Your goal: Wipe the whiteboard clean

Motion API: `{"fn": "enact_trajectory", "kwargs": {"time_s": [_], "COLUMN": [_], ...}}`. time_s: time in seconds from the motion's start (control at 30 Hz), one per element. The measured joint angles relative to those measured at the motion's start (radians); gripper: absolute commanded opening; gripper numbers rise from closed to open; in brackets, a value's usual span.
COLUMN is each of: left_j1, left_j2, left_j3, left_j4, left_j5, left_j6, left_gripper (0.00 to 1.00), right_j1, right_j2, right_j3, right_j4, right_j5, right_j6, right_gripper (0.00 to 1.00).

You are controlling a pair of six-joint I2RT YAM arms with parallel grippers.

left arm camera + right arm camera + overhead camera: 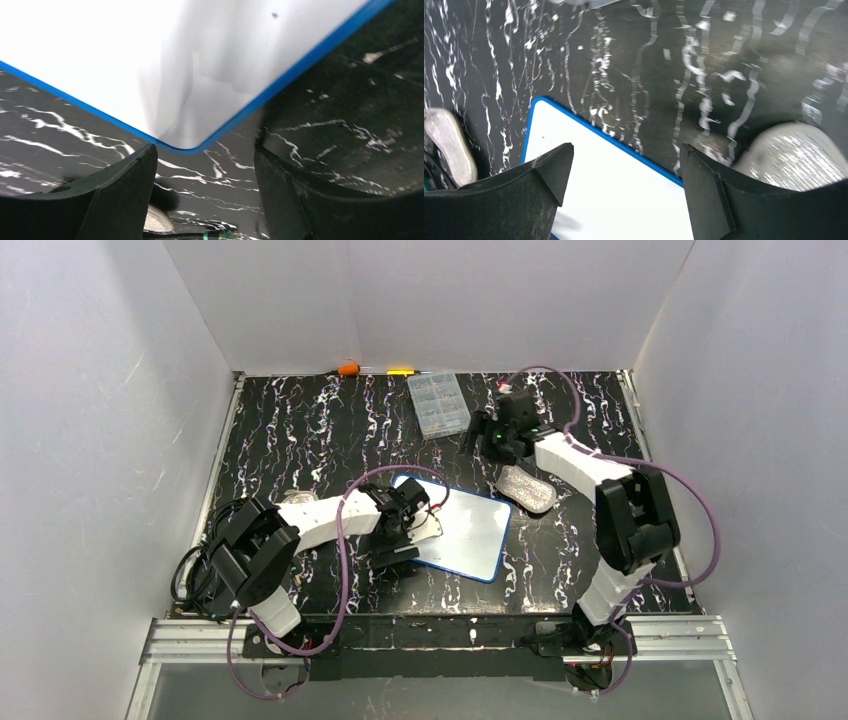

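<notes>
One whiteboard (pixel 465 530), one clear box (pixel 438 403), two oval pads (pixel 525 490), two arms (pixel 320 525)

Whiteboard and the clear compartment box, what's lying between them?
Nothing: only bare black marbled tabletop separates the whiteboard from the compartment box, seen in the top view.

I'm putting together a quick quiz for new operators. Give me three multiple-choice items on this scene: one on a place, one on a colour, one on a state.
1. Where does the clear compartment box lie?
A) beyond the whiteboard, on its far side
B) on top of it
C) at its near edge

2. What colour is the whiteboard's rim?
A) red
B) green
C) blue

3. How is the left gripper?
A) shut on a marker
B) open, holding nothing
C) shut on the board's edge

Answers:
1. A, the top view shows the box past the board's far edge.
2. C, a blue line borders the board in every view.
3. B, the left wrist view shows the fingers apart with nothing between them.
</notes>
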Motion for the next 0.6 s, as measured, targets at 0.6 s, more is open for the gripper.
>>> {"fn": "enact_trajectory", "kwargs": {"time_s": [0.6], "left_j1": [0.187], "left_j2": [0.126], "left_j3": [0.149], "left_j4": [0.114], "left_j5": [-0.132], "left_j6": [-0.089], "left_gripper": [0.64], "right_j1": [0.116], "right_j2": [0.138], "right_j3": [-0.037], "right_j4": [0.044], "right_j5": [-0.003], "right_j6": [-0.054], "right_gripper": [0.81]}}
